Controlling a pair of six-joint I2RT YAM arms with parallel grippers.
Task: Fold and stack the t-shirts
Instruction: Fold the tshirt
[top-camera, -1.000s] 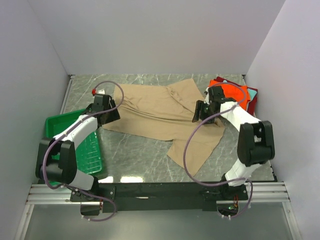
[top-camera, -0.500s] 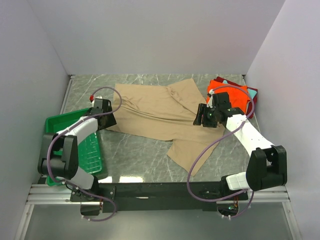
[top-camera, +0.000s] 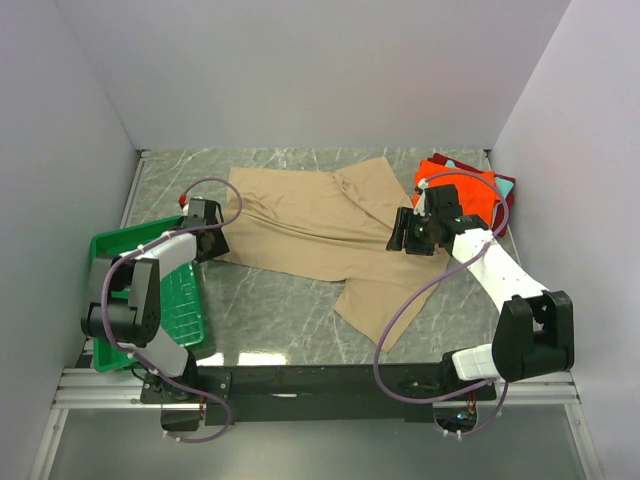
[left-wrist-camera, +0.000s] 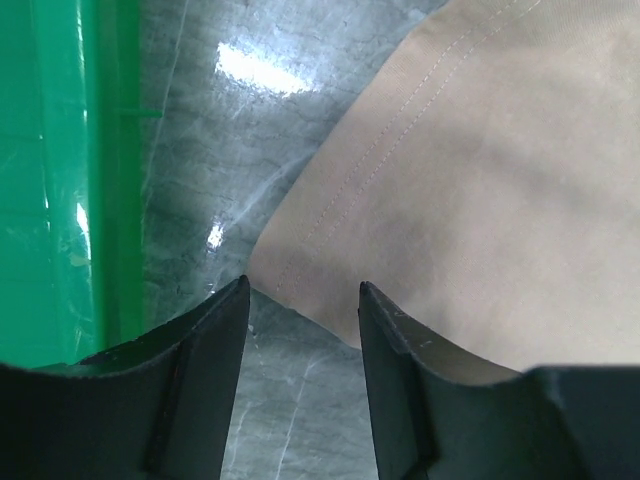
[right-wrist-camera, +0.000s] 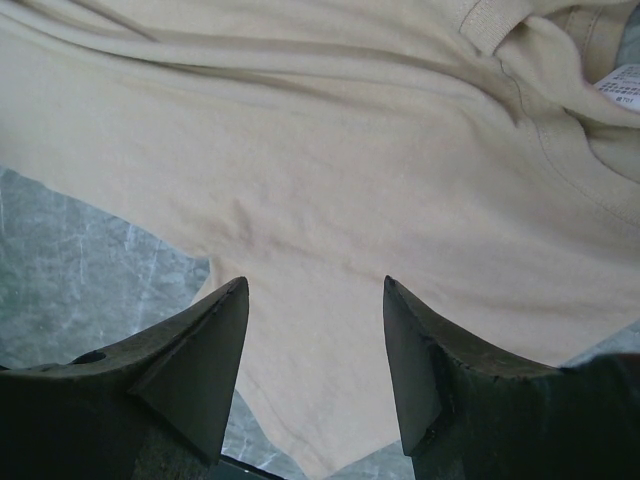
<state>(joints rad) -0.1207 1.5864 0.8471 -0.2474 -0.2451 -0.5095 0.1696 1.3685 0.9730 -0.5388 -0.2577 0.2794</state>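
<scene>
A large tan t-shirt (top-camera: 320, 225) lies spread and rumpled across the marble table. Folded orange (top-camera: 462, 188), dark red (top-camera: 506, 208) and teal (top-camera: 505, 184) shirts lie stacked at the back right. My left gripper (top-camera: 210, 240) is open and empty at the shirt's left corner; in the left wrist view that gripper (left-wrist-camera: 303, 290) has the hemmed corner (left-wrist-camera: 300, 285) just beyond its tips. My right gripper (top-camera: 402, 232) is open and empty over the shirt's right part, beside the stack; in the right wrist view this gripper (right-wrist-camera: 315, 285) hovers over tan cloth (right-wrist-camera: 330, 190).
A green plastic tray (top-camera: 180, 305) sits at the front left, next to the left arm; its wall shows in the left wrist view (left-wrist-camera: 90, 170). Grey walls close the table on three sides. The shirt's collar and label (right-wrist-camera: 620, 85) lie near the right gripper.
The left gripper drew back toward the shirt's left corner, with the left arm folding over the tray. The right arm swung out a second ago and has since held still.
</scene>
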